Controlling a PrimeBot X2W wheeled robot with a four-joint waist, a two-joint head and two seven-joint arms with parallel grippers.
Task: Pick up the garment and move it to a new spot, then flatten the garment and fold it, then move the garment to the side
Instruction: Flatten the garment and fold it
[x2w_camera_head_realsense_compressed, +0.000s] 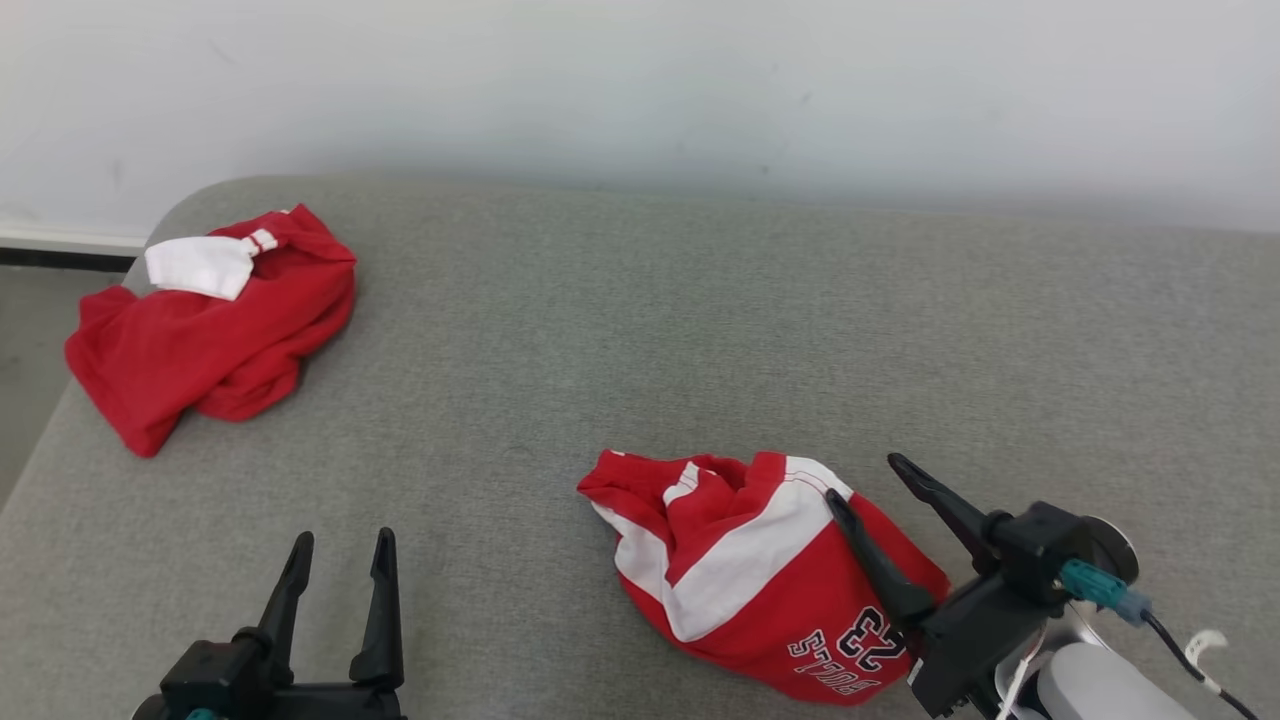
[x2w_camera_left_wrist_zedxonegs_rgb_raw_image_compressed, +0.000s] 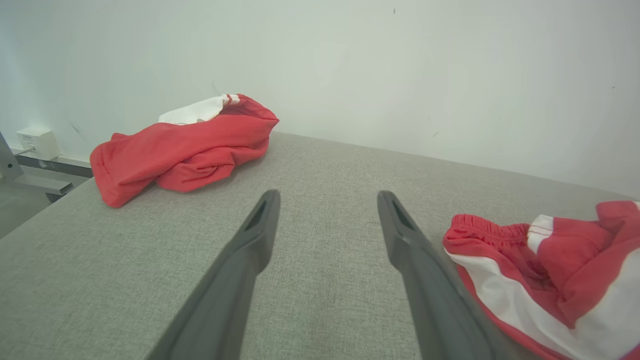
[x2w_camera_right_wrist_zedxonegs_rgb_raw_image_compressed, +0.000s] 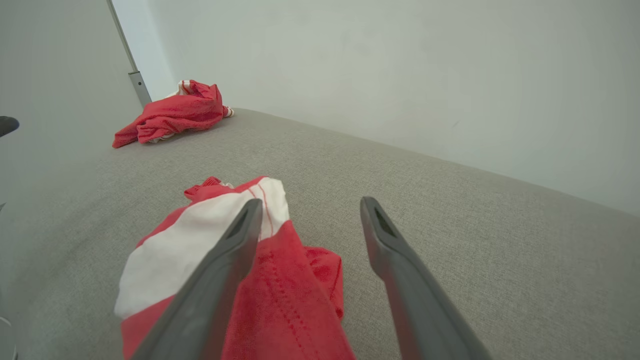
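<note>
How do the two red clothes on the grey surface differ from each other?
The near garment has broad white stripes and a printed number 23; the far garment is mostly plain red with one white patch. The near garment lies by the open right gripper; the far garment sits at the far left corner. Both are red, crumpled and lie on the grey surface.

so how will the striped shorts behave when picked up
Probably floppy: the shorts lie crumpled in soft folds, so they'd likely sag from a single pinch. Likely light, as the fabric looks thin. Pushed, they'd probably bunch on the textured grey surface rather than slide.
</note>
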